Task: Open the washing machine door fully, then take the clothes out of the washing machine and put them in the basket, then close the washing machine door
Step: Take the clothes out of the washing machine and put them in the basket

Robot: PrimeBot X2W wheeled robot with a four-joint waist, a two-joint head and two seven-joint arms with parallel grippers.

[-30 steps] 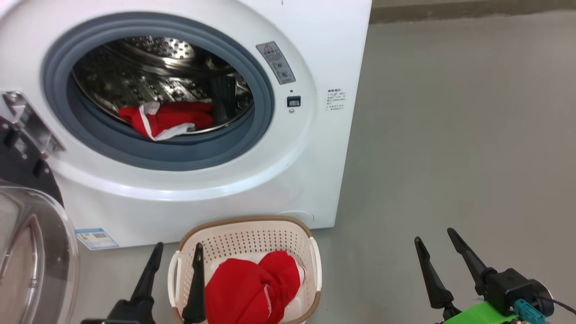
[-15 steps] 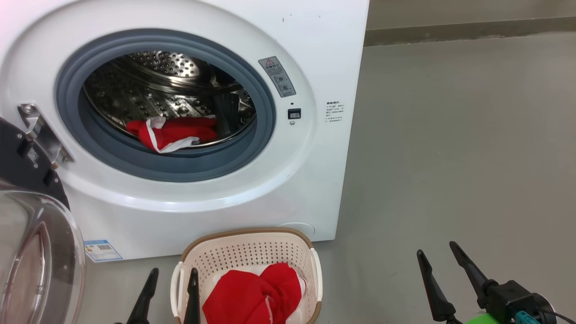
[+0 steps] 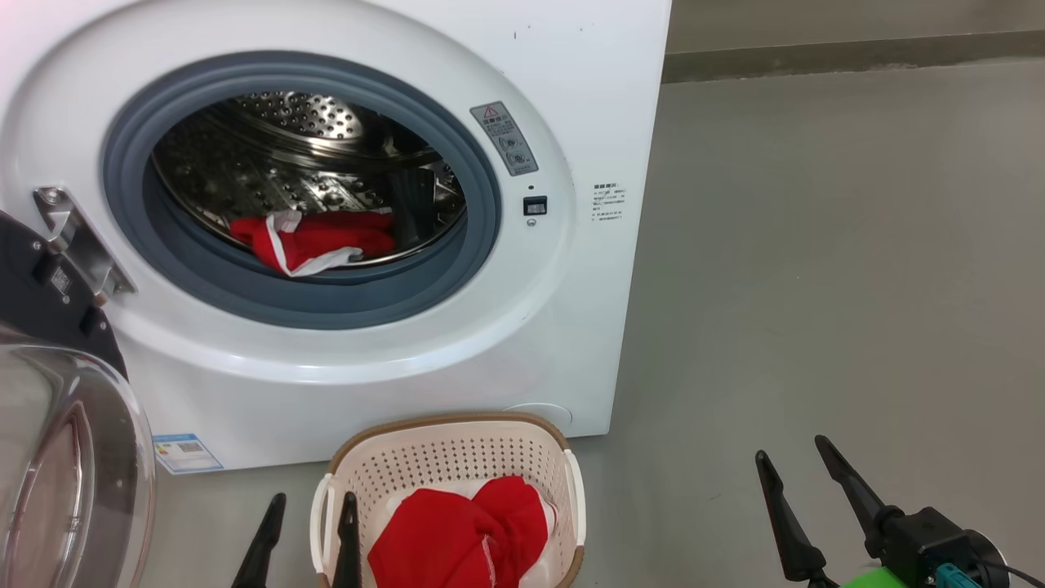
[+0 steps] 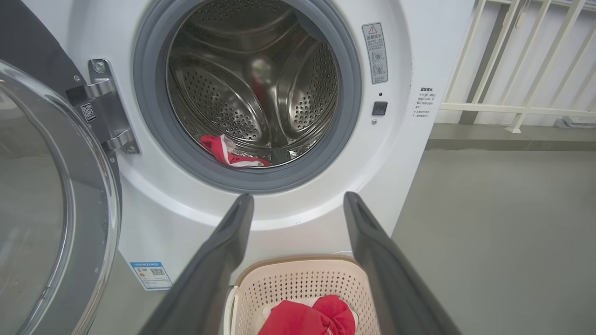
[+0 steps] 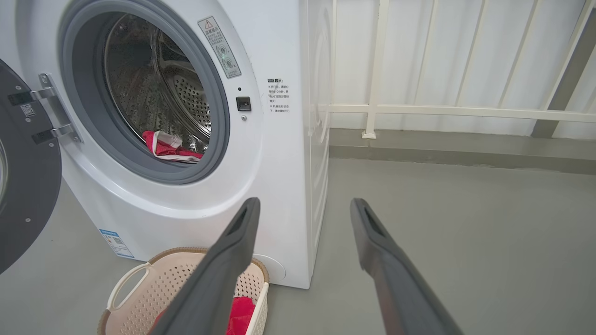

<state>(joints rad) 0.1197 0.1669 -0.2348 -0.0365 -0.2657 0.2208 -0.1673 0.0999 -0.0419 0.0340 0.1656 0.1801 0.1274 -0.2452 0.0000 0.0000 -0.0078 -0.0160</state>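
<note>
The washing machine door (image 3: 65, 457) hangs wide open at left. Red clothes (image 3: 314, 241) lie low inside the washing machine (image 3: 563, 327); more red cloth (image 3: 457, 539) fills the basket (image 3: 449, 453) before it. Left pincer (image 3: 313, 496) spread by the basket, right pincer (image 3: 790, 447) spread, both empty.

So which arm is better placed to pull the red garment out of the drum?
Left, probably: the open left gripper faces the drum, the garment nearly straight ahead in its wrist view. The right gripper, also open, sits off past the machine's right edge.
</note>
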